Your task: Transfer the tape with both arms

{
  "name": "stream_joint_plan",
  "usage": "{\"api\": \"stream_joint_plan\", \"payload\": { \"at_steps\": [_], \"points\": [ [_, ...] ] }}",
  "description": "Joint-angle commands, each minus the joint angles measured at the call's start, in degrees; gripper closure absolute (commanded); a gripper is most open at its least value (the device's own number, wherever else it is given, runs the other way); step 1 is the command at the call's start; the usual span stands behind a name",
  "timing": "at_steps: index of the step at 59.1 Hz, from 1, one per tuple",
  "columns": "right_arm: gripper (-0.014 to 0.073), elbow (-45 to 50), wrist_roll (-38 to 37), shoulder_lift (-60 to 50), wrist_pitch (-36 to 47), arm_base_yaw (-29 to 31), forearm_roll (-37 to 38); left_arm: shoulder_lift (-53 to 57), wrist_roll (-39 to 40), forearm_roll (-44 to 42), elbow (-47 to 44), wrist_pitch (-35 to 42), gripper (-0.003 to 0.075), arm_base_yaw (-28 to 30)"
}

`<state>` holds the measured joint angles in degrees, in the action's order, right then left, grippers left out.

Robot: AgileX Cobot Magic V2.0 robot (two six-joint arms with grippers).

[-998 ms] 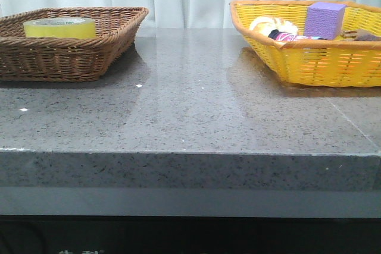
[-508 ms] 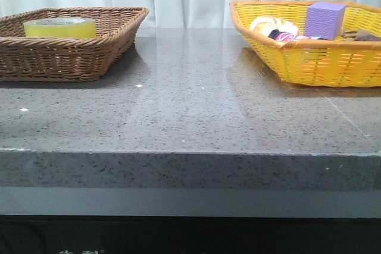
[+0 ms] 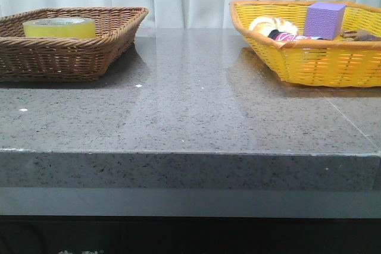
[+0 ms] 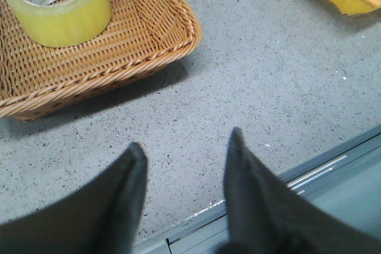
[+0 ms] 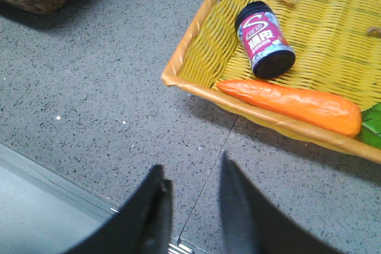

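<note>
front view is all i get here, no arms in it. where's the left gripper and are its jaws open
Observer: The left gripper hangs over bare countertop near the table's front edge, jaws apart, holding nothing.
Operator: can it see the tape
Observer: Yes. The tape lies flat in the brown basket, white core with green print facing up.
Operator: and the right one
Observer: The right gripper is also open, over the counter just outside the yellow basket.
Operator: whats low in that basket, the wall hides it from me
Observer: A carrot lies along the near wall, with a dark jar with a pink label on its side beside it.
</note>
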<state>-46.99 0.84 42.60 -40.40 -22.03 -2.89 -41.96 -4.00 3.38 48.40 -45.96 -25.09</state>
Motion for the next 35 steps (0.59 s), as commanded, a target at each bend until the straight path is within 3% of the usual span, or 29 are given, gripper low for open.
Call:
{"api": "stream_joint_plan", "payload": {
  "at_steps": [1, 6, 8, 35],
  "points": [
    [0.0564, -1.5, -0.1, -0.3, 3.4, 0.3, 0.3, 0.2, 0.0, 0.5, 1.4, 4.6, 0.0612, -0.5],
    [0.0668, -1.5, -0.1, -0.3, 3.4, 0.3, 0.3, 0.2, 0.0, 0.0, 1.4, 4.7, 0.0707, -0.5],
    [0.066, -1.5, -0.1, -0.3, 3.4, 0.3, 0.3, 0.2, -0.1, -0.6, 1.4, 4.7, 0.0742, -0.5],
    [0.0662, -1.5, 0.0, -0.3, 3.5, 0.3, 0.3, 0.2, -0.1, -1.8, 1.4, 3.4, 0.074, -0.5]
  ]
}}
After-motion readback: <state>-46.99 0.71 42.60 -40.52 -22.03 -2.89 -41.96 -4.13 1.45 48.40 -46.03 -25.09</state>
